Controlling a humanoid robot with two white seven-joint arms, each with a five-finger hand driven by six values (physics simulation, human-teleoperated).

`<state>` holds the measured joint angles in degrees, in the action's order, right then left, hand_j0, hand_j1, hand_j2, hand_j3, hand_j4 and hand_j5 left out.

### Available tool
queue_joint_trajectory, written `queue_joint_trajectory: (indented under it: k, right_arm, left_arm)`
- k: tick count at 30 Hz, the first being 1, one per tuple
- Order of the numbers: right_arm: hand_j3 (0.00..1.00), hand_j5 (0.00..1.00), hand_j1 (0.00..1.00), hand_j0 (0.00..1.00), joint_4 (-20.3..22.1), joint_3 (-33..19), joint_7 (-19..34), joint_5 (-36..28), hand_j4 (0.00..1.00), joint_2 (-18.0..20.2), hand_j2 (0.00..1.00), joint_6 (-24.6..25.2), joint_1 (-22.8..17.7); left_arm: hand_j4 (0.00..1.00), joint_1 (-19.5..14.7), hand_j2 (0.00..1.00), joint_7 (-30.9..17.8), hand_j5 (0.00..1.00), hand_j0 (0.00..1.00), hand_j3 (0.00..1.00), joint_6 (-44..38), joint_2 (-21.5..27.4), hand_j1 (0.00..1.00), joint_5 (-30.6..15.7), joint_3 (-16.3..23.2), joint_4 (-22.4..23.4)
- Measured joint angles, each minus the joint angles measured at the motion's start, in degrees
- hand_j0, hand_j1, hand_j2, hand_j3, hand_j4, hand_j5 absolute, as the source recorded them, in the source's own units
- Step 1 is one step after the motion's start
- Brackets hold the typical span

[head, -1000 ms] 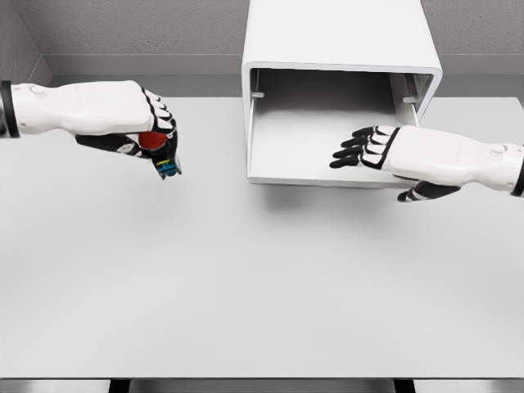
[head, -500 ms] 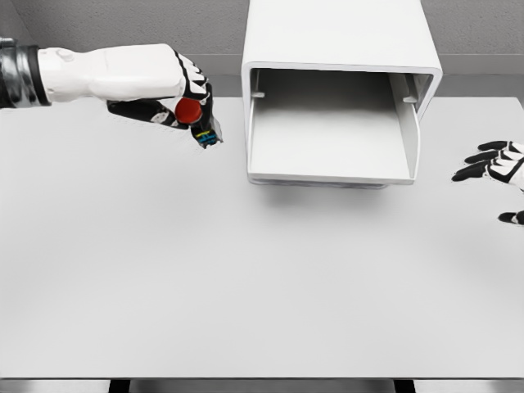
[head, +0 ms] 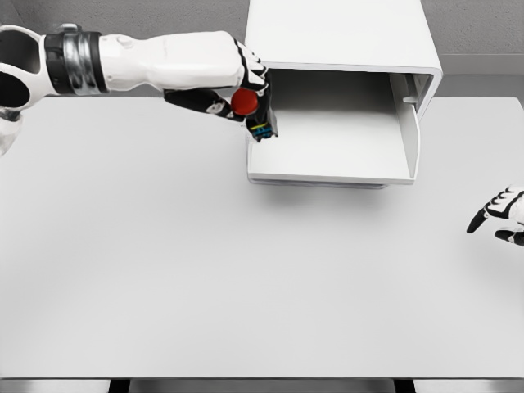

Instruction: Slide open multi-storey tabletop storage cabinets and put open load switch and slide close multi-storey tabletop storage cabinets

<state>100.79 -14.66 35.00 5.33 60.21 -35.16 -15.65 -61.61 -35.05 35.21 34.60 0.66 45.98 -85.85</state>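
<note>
Load switch (head: 250,110) clenched in left hand (head: 233,82) fingers at left edge of open drawer (head: 327,160) on bench (head: 205,270); looks small, rigid, light, best pinched by body under red knob; right hand (head: 501,214) released, far right.

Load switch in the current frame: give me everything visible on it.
The load switch is a small part with a round red knob on top and a dark body below carrying blue and yellow-green markings. It is gripped in the left robot hand, whose black-tipped fingers wrap its upper part, so some of the body is hidden. It hangs knob-up, body pointing down, at the left front corner of the open drawer of the white cabinet. Whether it touches the drawer wall cannot be told.
</note>
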Motion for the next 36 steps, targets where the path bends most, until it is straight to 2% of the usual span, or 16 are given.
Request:
queue_joint_trajectory:
  k: [3, 7, 9, 12, 13, 16, 19, 23, 29, 36]
  right_arm:
    - [0.52, 0.52, 0.52, 0.52, 0.0, 3.9, 0.0, 1.7, 0.52, -0.1, 0.52, 0.0, 1.6]
    - [0.53, 0.53, 0.53, 0.53, 0.0, 12.1, 0.0, 3.7, 0.53, -0.6, 0.53, 0.1, 10.2]
    - [0.53, 0.53, 0.53, 0.53, 0.0, 16.3, 0.0, 4.1, 0.53, -0.9, 0.53, 0.0, 10.6]
    - [0.54, 0.54, 0.54, 0.54, 0.0, 19.7, 0.0, 4.5, 0.54, -1.3, 0.54, 0.0, 10.6]
    - [0.55, 0.55, 0.55, 0.55, 0.0, 20.4, 0.0, 4.6, 0.55, -1.4, 0.55, 0.0, 10.8]
    - [0.56, 0.56, 0.56, 0.56, 0.0, 21.7, 0.0, 4.7, 0.56, -1.4, 0.56, 0.0, 11.6]
    - [0.56, 0.56, 0.56, 0.56, 0.0, 22.3, 0.0, 4.7, 0.56, -1.5, 0.56, 0.0, 11.7]
    - [0.56, 0.56, 0.56, 0.56, 0.0, 24.7, 0.0, 4.7, 0.56, -1.5, 0.56, 0.0, 14.9]
    - [0.56, 0.56, 0.56, 0.56, 0.0, 27.4, 0.0, 4.7, 0.56, -1.5, 0.56, 0.0, 16.4]
    - [0.56, 0.56, 0.56, 0.56, 0.1, 29.6, 0.0, 4.7, 0.56, -1.5, 0.56, 0.0, 18.2]
  left_arm:
    - [0.39, -0.1, 0.39, 0.0, 0.39, 0.39, 0.39, 0.0, -2.7, 0.39, 0.6, 0.4, 0.2]
    - [0.41, -0.2, 0.41, 0.0, 0.41, 0.41, 0.41, 0.0, -4.9, 0.41, 1.5, 1.0, 0.9]
    - [0.42, -0.2, 0.42, 0.0, 0.42, 0.42, 0.42, 0.0, -5.9, 0.42, 1.9, 1.2, 1.6]
    - [0.47, -1.0, 0.47, 0.0, 0.47, 0.47, 0.47, 0.0, -7.3, 0.47, 2.2, 1.2, 3.7]
    - [0.53, -1.0, 0.53, 0.0, 0.53, 0.53, 0.53, 0.0, -7.9, 0.53, 2.4, 1.2, 4.9]
    - [0.59, -1.0, 0.59, 0.0, 0.59, 0.59, 0.59, 0.0, -9.2, 0.59, 2.7, 1.3, 7.4]
    - [0.73, -1.1, 0.73, 0.0, 0.73, 0.73, 0.73, 0.0, -9.7, 0.73, 2.8, 1.2, 8.5]
    - [0.86, -1.0, 0.86, 0.0, 0.86, 0.86, 0.86, 0.0, -10.3, 0.86, 2.7, 1.2, 9.0]
    - [0.99, -1.0, 0.99, 0.0, 0.99, 0.99, 0.99, 0.0, -10.5, 0.99, 2.4, 1.2, 9.1]
    - [1.0, -1.1, 1.0, 0.0, 1.0, 1.0, 1.0, 0.0, -10.4, 1.0, 1.4, 1.2, 7.8]
